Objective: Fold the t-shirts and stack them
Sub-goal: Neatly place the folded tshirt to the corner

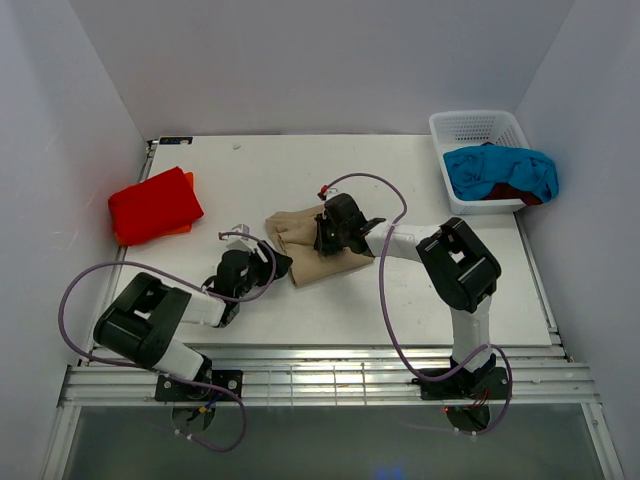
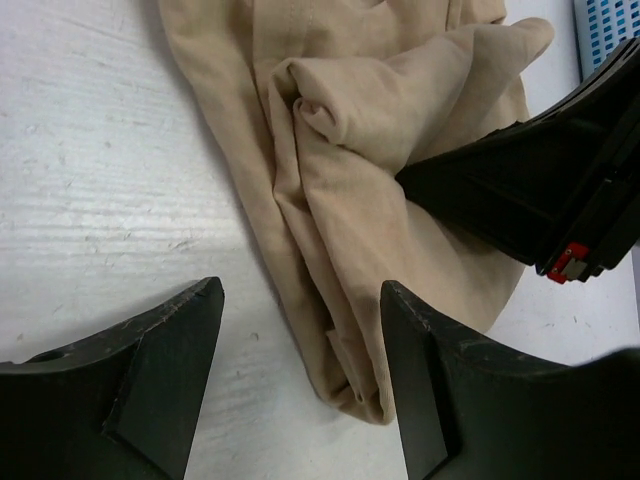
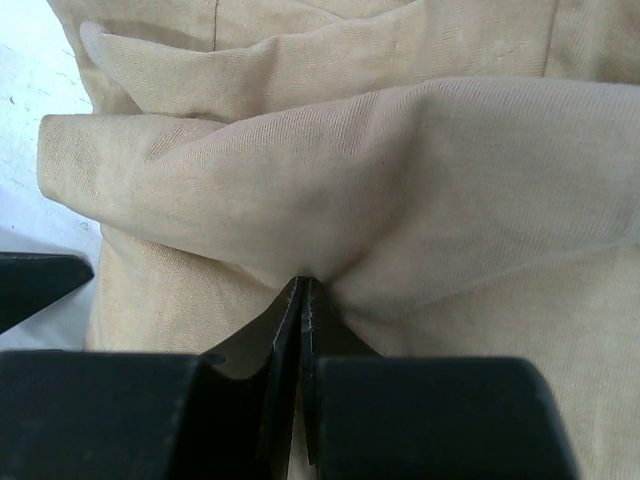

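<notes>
— Position of the tan t-shirt (image 1: 318, 266)?
— Mid-frame in the top view, bunched, its length running from upper left to lower right.
— Which gripper is nearer?
— Both touch it. The right gripper (image 3: 302, 288), reaching in from the right of the frame, is pressed together on a raised fold. The left gripper (image 2: 300, 300) sits at the lower-left end, spread, with the cloth's tip between its fingers, unheld. I judge that it should close there.
</notes>
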